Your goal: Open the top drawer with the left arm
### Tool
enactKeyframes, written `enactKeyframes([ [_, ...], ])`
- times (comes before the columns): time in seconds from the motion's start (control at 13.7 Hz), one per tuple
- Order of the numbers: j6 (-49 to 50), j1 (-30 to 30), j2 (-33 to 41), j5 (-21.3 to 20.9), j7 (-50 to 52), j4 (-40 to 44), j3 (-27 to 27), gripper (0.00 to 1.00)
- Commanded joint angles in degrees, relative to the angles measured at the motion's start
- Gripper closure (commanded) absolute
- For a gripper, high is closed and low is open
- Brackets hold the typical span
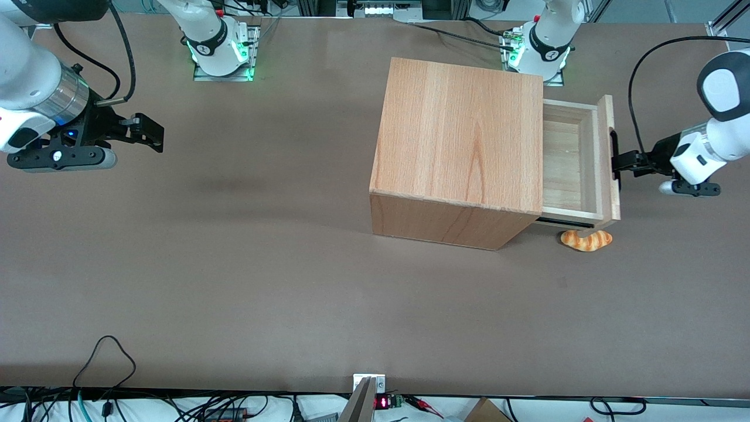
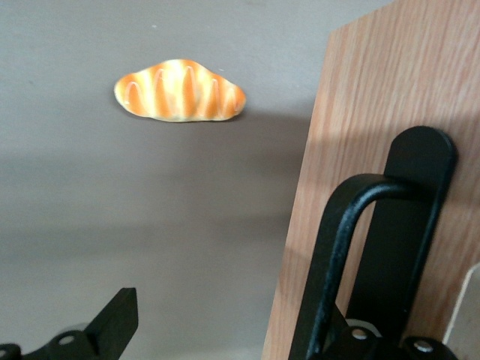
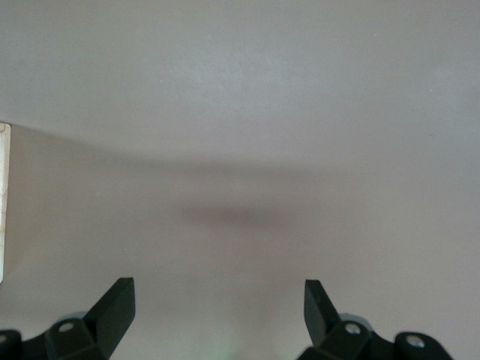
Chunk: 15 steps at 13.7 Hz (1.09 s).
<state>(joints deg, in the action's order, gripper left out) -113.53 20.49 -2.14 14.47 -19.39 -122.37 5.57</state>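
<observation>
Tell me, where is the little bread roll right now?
The bread roll lies on the table toward the working arm's end, just below the pulled-out top drawer, nearer the front camera than the gripper at the drawer's handle.

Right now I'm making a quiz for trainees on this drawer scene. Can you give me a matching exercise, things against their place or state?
Things:
1. top drawer
2. croissant
3. end effector
4. cabinet

Places or states:
A. lying on the table
B. at the black handle
C. pulled partly out, nothing inside
D. plain wooden box holding the drawer

Pairs: 1-C, 2-A, 3-B, 4-D
</observation>
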Motion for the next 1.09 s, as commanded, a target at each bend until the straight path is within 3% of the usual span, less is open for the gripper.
enactKeyframes([
  [0.0, -0.1, 3.6, -1.6, -1.4, -3.5, 1.5, 0.1, 0.00],
  [0.58, 1.6, 8.3, -3.2, -1.4, -5.2, 5.6, 0.1, 0.00],
  [1.02, 14.5, 10.3, -5.0, -1.3, -4.0, 17.2, 0.0, 0.00],
])
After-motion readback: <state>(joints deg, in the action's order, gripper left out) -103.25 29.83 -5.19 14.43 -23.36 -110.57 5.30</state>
